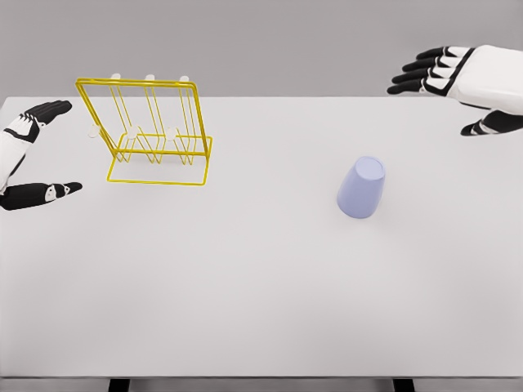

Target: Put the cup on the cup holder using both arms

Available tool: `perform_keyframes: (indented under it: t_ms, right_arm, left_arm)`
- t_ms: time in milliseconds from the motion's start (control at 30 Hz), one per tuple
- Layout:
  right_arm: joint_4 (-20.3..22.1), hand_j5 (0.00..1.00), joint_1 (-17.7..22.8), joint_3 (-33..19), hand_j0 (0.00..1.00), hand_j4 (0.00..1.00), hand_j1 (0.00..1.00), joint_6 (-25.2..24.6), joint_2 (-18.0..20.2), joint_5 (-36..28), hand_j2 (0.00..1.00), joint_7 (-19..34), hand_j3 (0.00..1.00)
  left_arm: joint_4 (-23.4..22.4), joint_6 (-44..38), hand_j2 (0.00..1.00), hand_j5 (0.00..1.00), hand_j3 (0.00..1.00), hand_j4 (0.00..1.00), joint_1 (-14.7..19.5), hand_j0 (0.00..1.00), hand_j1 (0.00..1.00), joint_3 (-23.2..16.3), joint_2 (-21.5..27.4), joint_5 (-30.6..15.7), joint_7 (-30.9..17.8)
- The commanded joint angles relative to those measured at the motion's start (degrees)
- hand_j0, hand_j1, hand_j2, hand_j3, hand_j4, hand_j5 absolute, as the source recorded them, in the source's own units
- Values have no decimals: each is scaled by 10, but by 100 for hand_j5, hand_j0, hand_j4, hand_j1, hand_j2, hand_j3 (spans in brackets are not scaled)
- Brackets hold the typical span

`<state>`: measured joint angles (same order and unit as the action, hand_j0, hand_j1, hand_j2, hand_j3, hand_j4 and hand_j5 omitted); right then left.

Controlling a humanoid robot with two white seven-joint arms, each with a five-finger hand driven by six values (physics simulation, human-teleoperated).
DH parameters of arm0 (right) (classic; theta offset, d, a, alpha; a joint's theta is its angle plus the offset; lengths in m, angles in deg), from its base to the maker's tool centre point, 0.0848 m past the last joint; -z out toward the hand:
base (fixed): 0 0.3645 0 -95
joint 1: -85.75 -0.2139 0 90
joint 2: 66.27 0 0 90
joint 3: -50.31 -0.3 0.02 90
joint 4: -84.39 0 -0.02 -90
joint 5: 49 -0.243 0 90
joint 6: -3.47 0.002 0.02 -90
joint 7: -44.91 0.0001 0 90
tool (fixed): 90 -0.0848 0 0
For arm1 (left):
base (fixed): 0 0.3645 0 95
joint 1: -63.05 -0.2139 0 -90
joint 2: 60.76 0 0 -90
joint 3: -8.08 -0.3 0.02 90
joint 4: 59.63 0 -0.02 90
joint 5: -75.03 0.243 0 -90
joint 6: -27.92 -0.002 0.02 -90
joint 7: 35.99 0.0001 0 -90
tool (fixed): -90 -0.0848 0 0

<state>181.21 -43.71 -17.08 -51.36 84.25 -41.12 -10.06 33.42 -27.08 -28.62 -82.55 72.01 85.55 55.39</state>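
The right hand (pixel 445 77) hangs at about two o'clock in the head view, its white palm and black fingers spread and holding nothing, well apart from everything on the counter. The left hand (pixel 33 159) shows at nine o'clock at the picture's edge, likewise released, thumb and fingers apart with nothing between them, near the rack but not touching it.

The pale lavender plastic cup (pixel 362 189) stands mouth-down on the white counter (pixel 245 294), at roughly three o'clock from the picture's centre and slightly tilted in perspective, its flat base facing up. The yellow wire cup holder (pixel 151 131), a frame with several upright prongs, sits at ten o'clock, well apart from the cup.

Judging by this layout, the step in hand is the first reach: the right hand is the nearer one to the cup. To do it well, it should come down beside the cup rather than from above, wrap the tapered wall low where it is widest, and close firmly enough that the smooth side does not slip. The cup is already inverted, which suits dropping it over a prong; the left hand can steady the light wire holder against tipping, or take the cup over midway.
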Motion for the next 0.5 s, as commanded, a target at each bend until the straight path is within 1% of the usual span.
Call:
perform_keyframes:
  t_ms: [0,33,100,133,167,233,267,333,367,467]
  right_arm:
    - [-2,100,-1,7,100,100,100,-2,-1,4,100,0,100]
    - [-2,100,-4,16,100,100,100,-2,-2,4,100,0,100]
    - [-7,100,-47,100,100,100,100,-2,-2,6,100,0,100]
    - [-10,100,-51,118,100,100,100,-2,-5,14,100,0,100]
    - [-19,100,-52,127,100,100,100,-2,-16,25,100,0,100]
    - [-43,100,-56,145,100,100,100,-2,-22,42,100,0,100]
    - [-55,100,-67,165,100,100,100,-2,-30,46,100,0,100]
    - [-57,100,-96,215,100,100,100,-2,-44,44,100,0,100]
    - [-57,100,-102,220,100,100,100,-2,-51,44,100,0,100]
    - [-57,100,-105,222,100,100,100,-2,-56,44,100,0,100]
  left_arm:
    - [4,0,100,100,100,100,0,100,100,0,-1,-3,0]
    - [4,0,100,100,100,100,0,100,100,0,-2,-3,0]
    - [5,0,100,100,100,100,0,100,100,0,-2,-3,0]
    - [5,0,100,100,100,100,0,100,100,0,-2,-3,0]
    - [7,0,100,100,100,100,0,100,100,0,-2,-3,0]
    - [7,0,100,100,100,100,0,100,100,0,-2,-3,0]
    - [7,0,100,100,100,100,0,100,100,0,-2,-3,0]
    - [7,0,100,100,100,100,0,100,100,0,-2,-3,0]
    - [7,0,100,100,100,100,0,100,100,1,-3,-3,0]
    - [7,0,100,100,100,100,0,100,100,1,-2,-3,0]
